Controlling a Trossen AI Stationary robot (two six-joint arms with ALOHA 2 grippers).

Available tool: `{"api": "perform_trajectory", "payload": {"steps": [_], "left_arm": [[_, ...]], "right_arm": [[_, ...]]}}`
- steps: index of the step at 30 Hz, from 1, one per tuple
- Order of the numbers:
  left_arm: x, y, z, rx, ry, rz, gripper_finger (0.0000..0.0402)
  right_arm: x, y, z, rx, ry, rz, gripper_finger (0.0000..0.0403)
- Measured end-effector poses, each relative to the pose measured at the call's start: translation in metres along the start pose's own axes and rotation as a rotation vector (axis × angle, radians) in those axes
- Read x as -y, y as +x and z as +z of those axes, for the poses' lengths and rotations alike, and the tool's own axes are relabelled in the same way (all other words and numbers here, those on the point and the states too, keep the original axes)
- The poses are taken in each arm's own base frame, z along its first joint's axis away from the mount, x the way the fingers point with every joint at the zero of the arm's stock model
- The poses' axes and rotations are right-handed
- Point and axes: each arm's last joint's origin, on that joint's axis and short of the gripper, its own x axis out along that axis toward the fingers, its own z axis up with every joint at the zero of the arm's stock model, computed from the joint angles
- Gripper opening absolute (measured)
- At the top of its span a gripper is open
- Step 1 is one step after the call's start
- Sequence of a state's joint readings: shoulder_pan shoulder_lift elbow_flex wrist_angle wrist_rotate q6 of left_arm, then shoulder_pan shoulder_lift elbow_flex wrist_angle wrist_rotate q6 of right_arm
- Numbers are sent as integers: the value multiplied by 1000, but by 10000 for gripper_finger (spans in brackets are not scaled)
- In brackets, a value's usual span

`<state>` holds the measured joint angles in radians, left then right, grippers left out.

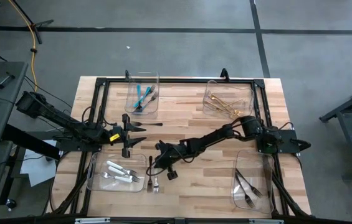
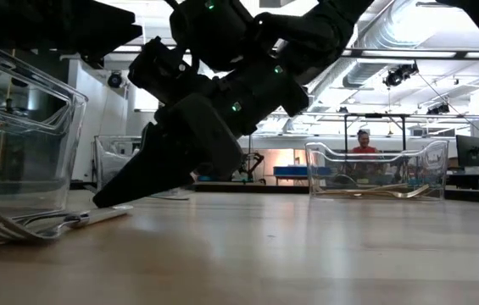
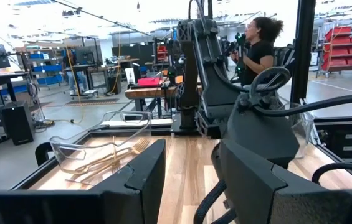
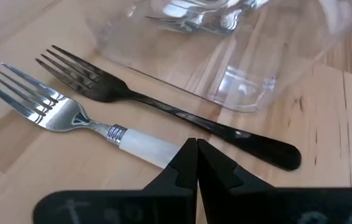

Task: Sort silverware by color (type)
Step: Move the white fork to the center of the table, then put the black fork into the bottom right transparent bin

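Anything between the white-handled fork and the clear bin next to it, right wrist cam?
Yes: the dark steel fork lies between the white-handled fork and the clear plastic bin, seen in the right wrist view.

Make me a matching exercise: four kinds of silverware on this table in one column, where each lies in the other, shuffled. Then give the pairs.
Things:
1. teal-handled utensils
2. gold utensils
3. white-handled fork
4. dark steel forks

Places:
A. in the clear bin at the table's far right corner
B. on the bare wood, at the tips of the shut right gripper
C. in the clear bin at the near right corner
D. in the clear bin at the far edge, left of centre

Pairs: 1-D, 2-A, 3-B, 4-C
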<state>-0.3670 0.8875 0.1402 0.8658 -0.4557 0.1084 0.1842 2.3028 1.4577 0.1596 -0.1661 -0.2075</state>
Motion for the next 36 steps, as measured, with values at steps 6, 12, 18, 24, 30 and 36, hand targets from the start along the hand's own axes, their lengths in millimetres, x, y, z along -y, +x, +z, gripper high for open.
{"api": "perform_trajectory", "payload": {"steps": [6,12,18,24,30,36], "left_arm": [[0,0,0,-3,1,0,146],[0,0,-1,-8,2,-1,146],[0,0,-1,-10,2,-1,146],[0,0,-1,-14,4,-1,146],[0,0,-1,-13,4,-1,146],[0,0,-1,-6,1,-1,146]], "right_arm": [[6,-9,-3,-84,19,21,0],[11,-24,-7,-187,43,22,0],[10,-39,-20,-234,59,-18,0],[2,-72,-35,-255,91,-119,0],[-9,-115,-60,-229,158,-236,0],[-16,-143,-68,-41,183,-306,0]]}}
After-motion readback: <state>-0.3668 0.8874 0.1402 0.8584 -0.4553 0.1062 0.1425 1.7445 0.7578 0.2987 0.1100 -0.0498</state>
